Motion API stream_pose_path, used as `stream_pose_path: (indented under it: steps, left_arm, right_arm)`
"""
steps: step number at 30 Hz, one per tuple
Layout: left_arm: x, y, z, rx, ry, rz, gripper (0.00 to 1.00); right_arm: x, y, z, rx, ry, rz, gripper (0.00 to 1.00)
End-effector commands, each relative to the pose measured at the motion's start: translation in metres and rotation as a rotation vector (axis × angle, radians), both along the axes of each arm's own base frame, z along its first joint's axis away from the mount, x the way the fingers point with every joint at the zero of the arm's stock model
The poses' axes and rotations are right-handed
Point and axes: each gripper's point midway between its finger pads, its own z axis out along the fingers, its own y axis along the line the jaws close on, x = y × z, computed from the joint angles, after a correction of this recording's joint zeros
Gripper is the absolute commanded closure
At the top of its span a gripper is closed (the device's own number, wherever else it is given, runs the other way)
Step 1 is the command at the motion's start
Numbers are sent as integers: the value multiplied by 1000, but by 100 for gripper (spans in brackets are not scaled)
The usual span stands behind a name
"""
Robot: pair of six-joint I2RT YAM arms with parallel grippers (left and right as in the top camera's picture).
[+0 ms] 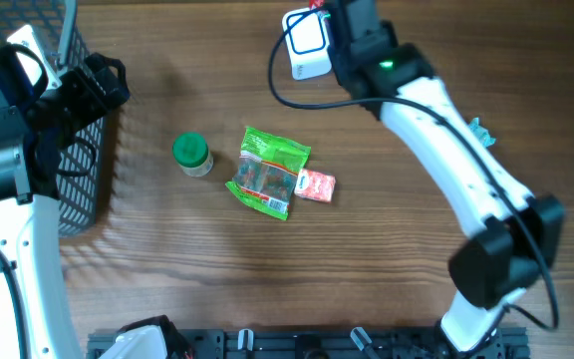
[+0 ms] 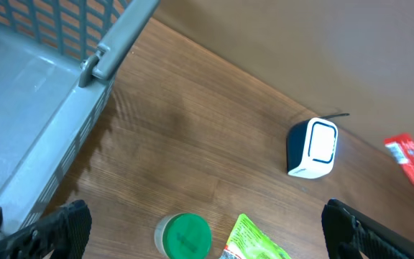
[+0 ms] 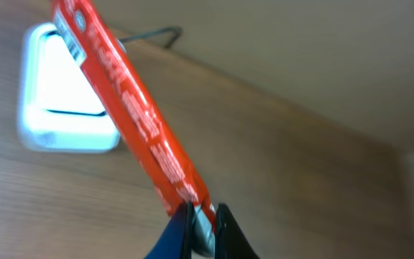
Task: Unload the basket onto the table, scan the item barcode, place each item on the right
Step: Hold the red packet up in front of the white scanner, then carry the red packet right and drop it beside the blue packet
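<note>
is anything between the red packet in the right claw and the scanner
Nothing visible. The right claw holds the red packet with its far end directly in front of the white scanner, and no object shows between them.

The right arm (image 1: pixel 456 160) starts from its base at the near edge, on the right side. Its long white link stretches towards the far side and leans to the left. Its black wrist (image 1: pixel 372 55), which carries a small green light, is close to the far edge. The right gripper (image 3: pixel 201 216) has its jaws pressed together on one end of a thin red packet (image 3: pixel 135 122).

The left arm (image 1: pixel 8 259) stands at the left edge, and its white link runs from near to far. The left gripper (image 2: pixel 203 212) is turned towards the right and the far side. Its two black fingers (image 2: pixel 67 230) are spread wide apart.
</note>
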Motion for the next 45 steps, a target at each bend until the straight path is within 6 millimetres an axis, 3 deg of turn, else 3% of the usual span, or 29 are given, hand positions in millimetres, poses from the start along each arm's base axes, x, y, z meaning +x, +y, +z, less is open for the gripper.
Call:
stream_pose_path:
  steps: [1,6,10,14,24,26,29,33,35,38,42,45]
  left_arm:
    - [1,1,4,-1,-11,2,0]
    - [1,1,4,-1,-11,2,0]
    - [1,1,4,-1,-11,2,0]
    - [1,1,4,-1,-11,2,0]
    - [1,1,4,-1,-11,2,0]
    - [1,1,4,-1,-11,2,0]
    - [1,1,4,-1,-11,2,0]
    - [1,1,4,-1,-11,2,0]
    - [1,1,4,-1,-11,2,0]
    - [1,1,4,-1,-11,2,0]
    - [1,1,4,-1,-11,2,0]
    - [1,1,4,-1,-11,2,0]
  right_arm:
    - [20,-18,-9,-341,-56,-100,96]
    - [34,-3,-40,-482,-73,-115,96]
    - [42,6,-44,-503,-142,-158,96]
    - [41,15,-50,-493,-150,-149,96]
    - [29,46,-110,-368,-56,6,96]
    - [29,47,-112,-323,-66,-11,96]
    - [28,34,-103,-314,-98,-93,96]
    - [17,13,-59,-287,-130,-162,96]
    - [3,-3,-30,-217,-134,-203,96]
    - [-31,-30,-3,-63,-52,-241,96]
    - [-74,-70,-2,197,151,-306,96]
    - [-113,-81,-30,411,445,-293,96]
